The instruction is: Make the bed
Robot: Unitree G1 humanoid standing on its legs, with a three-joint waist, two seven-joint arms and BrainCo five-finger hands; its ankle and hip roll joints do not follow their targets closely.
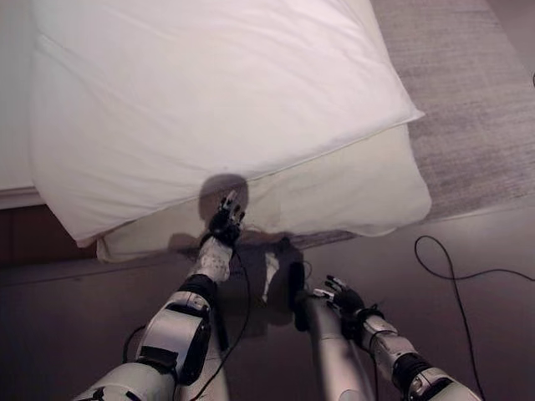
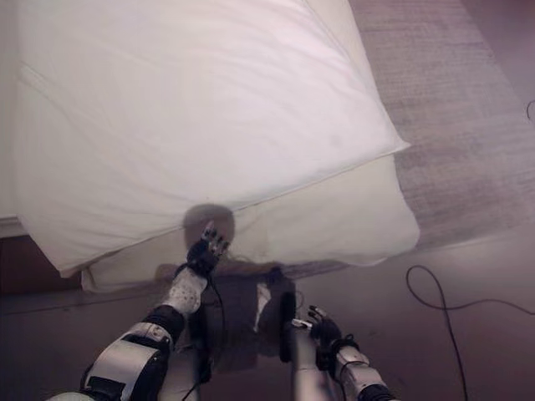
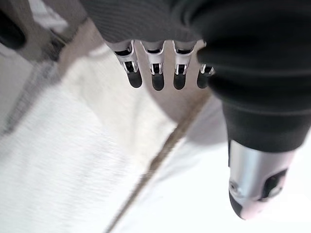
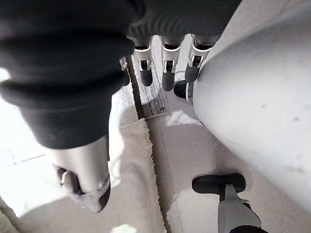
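Note:
A white duvet [image 1: 209, 109] lies over the bed, its near corner hanging over a cream under-layer [image 1: 351, 196] that bulges out beneath it. My left hand [image 1: 224, 224] reaches up to the bed's near edge, just below the duvet's hem, with its fingers [image 3: 156, 80] straight and the thumb apart, holding nothing. In the left wrist view the duvet's hem [image 3: 165, 150] runs right past the fingertips. My right hand [image 1: 343, 299] hangs low over the floor, apart from the bed, with its fingers [image 4: 167, 73] relaxed and empty.
A grey rug [image 1: 476, 109] lies along the bed's right side. Dark wooden bed frame [image 1: 25, 234] is exposed at the left. The floor [image 1: 468, 334] in front of the bed is dark.

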